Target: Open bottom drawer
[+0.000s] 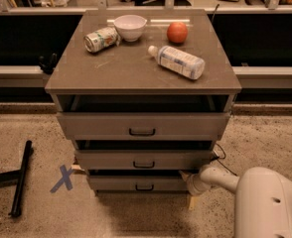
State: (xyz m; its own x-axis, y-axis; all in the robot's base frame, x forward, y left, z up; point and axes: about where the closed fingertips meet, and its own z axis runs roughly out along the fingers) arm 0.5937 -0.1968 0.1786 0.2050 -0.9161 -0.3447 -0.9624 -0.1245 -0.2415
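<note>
The bottom drawer [116, 184] is the lowest of three grey-beige drawer fronts in the cabinet. It has a small black bar handle [144, 187] and stands slightly out, with a dark gap above it. My gripper [191, 182] is at the end of the white arm [220, 178] that reaches in from the lower right. It sits at the right end of the bottom drawer's front, close to the floor. The gripper's tip is hidden against the drawer's corner.
The middle drawer [143, 159] and top drawer [142, 125] also stand slightly out. On the cabinet top lie a can [100, 38], a white bowl [130, 27], an orange fruit [177, 32] and a plastic bottle [177, 62]. A black bar [21, 177] and a blue X mark [62, 178] are on the floor at left.
</note>
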